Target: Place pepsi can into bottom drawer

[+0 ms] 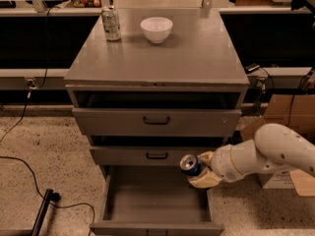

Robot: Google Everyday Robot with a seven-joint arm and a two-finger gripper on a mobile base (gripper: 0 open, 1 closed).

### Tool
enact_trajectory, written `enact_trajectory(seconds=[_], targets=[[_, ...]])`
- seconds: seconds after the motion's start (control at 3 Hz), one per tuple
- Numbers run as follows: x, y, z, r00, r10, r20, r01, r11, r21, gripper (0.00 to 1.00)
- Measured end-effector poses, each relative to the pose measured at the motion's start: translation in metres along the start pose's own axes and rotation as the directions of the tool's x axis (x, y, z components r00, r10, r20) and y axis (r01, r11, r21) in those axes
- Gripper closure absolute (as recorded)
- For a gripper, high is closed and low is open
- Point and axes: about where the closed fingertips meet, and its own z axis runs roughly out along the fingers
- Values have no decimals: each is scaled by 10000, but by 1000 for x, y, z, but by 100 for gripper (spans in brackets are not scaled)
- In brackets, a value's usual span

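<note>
The pepsi can, blue with a silver end turned toward the camera, is held tilted, end up, in my gripper. The gripper is shut on it and holds it above the right rear part of the bottom drawer, just in front of the middle drawer's face. The bottom drawer is pulled out fully and shows a plain grey inside. My white arm reaches in from the right.
A silver-and-green can and a white bowl stand on the cabinet top. The two upper drawers with black handles sit slightly open. Cardboard boxes stand to the right. A black cable runs over the floor on the left.
</note>
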Motion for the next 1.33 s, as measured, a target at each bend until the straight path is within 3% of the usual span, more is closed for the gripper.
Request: enact_trajectory(seconds=[0.33, 0.67, 1.0, 1.33], targets=[[3, -9, 6, 9989, -391, 245, 404, 9976, -569, 100], [20, -42, 11, 9805, -777, 1806, 900, 9940, -614, 100], [41, -74, 22, 9305, -1610, 3289, 1776, 9839, -209, 100], [66, -89, 39, 8825, -2128, 4194, 2370, 9715, -59, 100]])
